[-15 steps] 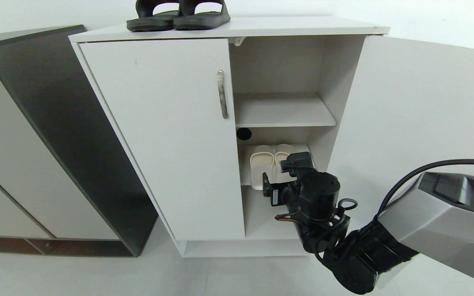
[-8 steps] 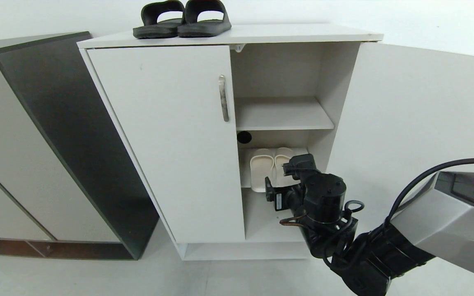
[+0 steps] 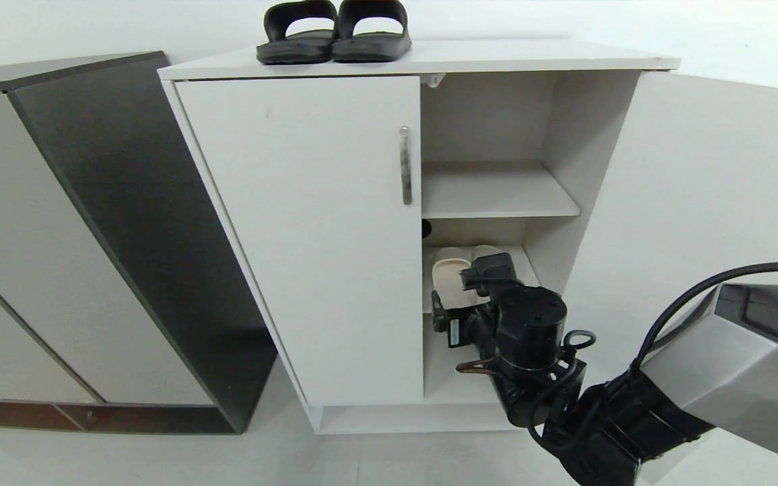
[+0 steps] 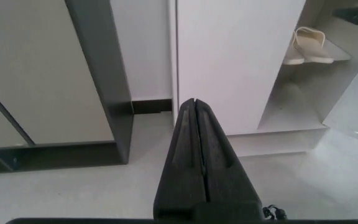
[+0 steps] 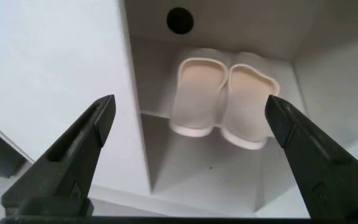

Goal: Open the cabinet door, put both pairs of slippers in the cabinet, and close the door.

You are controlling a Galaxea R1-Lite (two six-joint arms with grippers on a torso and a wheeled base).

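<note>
**One pair shelved, one to go**

Head view: black slippers (image 3: 333, 34) sit top centre on the cabinet (image 3: 544, 54), likely next to go in; cream slippers (image 3: 444, 280) lie on its lower shelf. Left wrist view: left gripper (image 4: 194, 124) pressed together, unneeded. Right wrist view: right gripper (image 5: 190, 109) spread, clear of the cream slippers

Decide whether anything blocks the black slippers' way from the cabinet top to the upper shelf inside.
Nothing visible blocks the black slippers. The right door stands open and the upper shelf looks bare. The right gripper sits lower, before the white slippers.

Home-like hallway: white shoe cabinet (image 3: 308, 223) with slippers (image 3: 446, 280) inside
</note>
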